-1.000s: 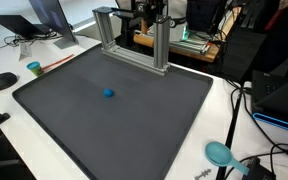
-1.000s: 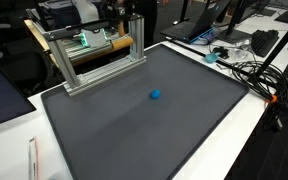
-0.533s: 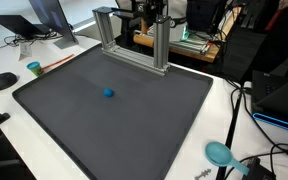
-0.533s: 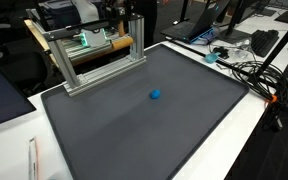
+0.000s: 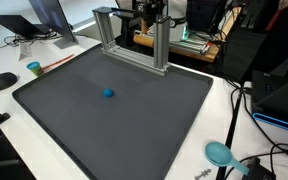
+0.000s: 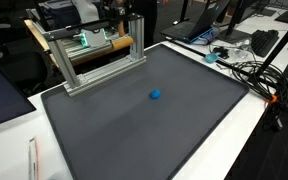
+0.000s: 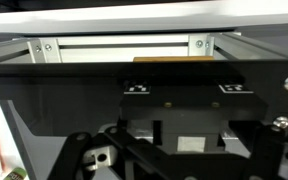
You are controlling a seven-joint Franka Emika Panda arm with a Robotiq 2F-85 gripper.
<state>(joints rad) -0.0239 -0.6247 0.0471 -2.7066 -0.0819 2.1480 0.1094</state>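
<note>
Blue ball (image 5: 108, 93), metal frame (image 5: 161, 45) on grey mat (image 5: 134, 125).

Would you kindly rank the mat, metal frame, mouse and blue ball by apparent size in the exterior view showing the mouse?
Largest to smallest:
mat
metal frame
mouse
blue ball

Your gripper (image 7: 174, 150) stands wide open, holding nothing.
In the wrist view its dark fingers (image 7: 84, 160) show at lower left and lower right, well apart. In an exterior view your arm (image 5: 150, 12) sits at top centre, mostly cropped.
</note>
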